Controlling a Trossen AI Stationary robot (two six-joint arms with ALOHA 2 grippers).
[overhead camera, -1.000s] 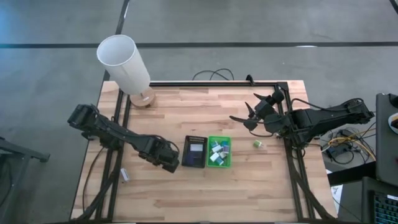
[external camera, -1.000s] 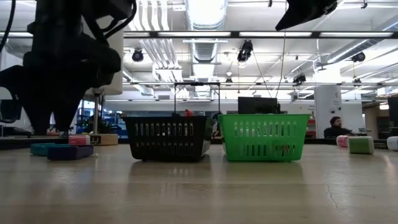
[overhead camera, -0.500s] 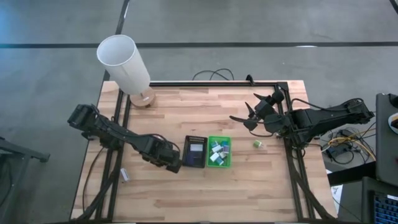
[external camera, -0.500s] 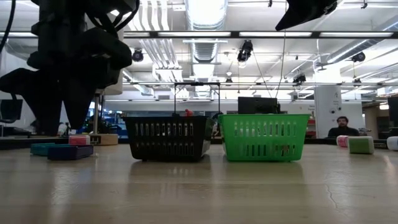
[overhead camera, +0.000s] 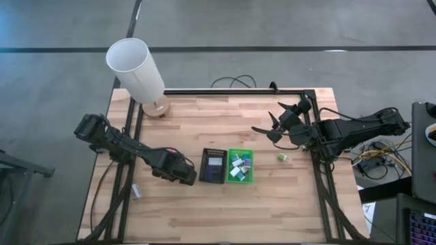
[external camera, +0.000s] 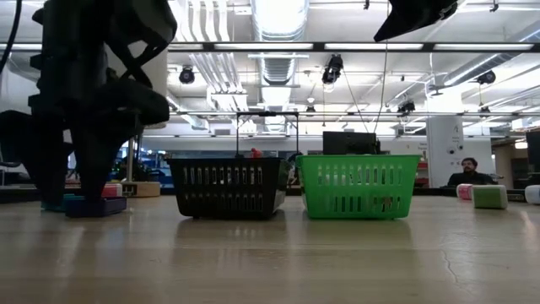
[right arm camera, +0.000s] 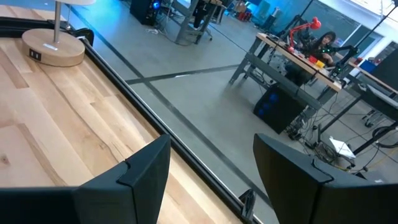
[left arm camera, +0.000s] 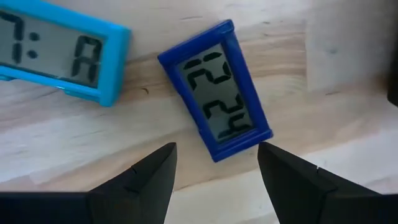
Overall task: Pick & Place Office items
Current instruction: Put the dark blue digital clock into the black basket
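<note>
L gripper (left arm camera: 214, 171) dips lower over dark-blue clock (left arm camera: 214, 90), fingers apart, holding nothing.
Grasp looks imminent; R gripper (overhead camera: 272, 129) waits, open, empty.

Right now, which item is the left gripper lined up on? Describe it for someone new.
Left of the black basket, the left gripper hangs open over two small digital clocks. It faces the dark-blue clock, lying tilted; its neighbour, the light-blue clock, is paler.

Both arms matte black, built of chunky jointed segments. Left claw (left arm camera: 214, 180): two dark, broad fingers (left arm camera: 140, 180) with angular, faceted inner faces. Right claw (right arm camera: 211, 171): same dark wedge-shaped fingers (right arm camera: 146, 171). Thin black cables trail from right arm's base.
</note>
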